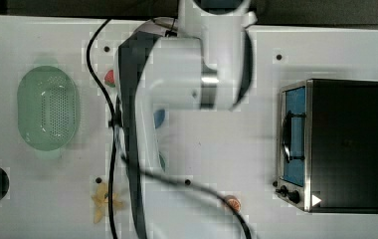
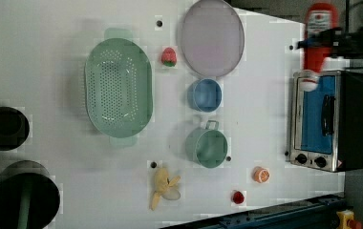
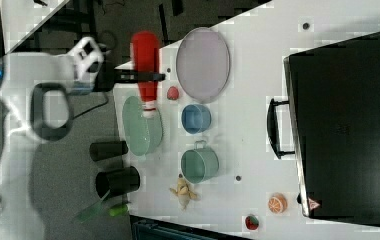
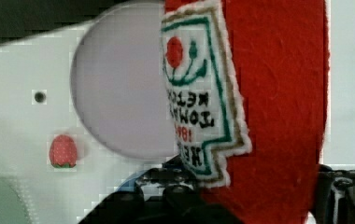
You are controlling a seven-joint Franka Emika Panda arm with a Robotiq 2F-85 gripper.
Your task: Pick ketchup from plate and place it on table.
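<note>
The ketchup (image 3: 145, 60), a red bottle with a white label, hangs in the air with its white cap pointing sideways, well above the table (image 3: 258, 150). My gripper (image 3: 144, 76) is shut on the ketchup around its middle, its dark fingers (image 3: 155, 76) on either side. In the left view the ketchup (image 2: 317, 47) appears in front of the oven's corner. In the wrist view the ketchup (image 4: 273, 107) lies close between the fingers (image 4: 166, 198), with the pale mauve-grey plate (image 4: 119, 107) bare below it. The plate (image 2: 212, 38) lies at the table's edge nearest my base.
Near the plate (image 3: 203, 57) sit a strawberry (image 2: 168, 56) and a blue bowl (image 2: 204, 94). A green basket (image 2: 117, 90), a green pot (image 2: 207, 147), a banana (image 2: 163, 188) and an orange slice (image 2: 261, 174) lie on the table. A toaster oven (image 2: 330, 119) stands at one edge.
</note>
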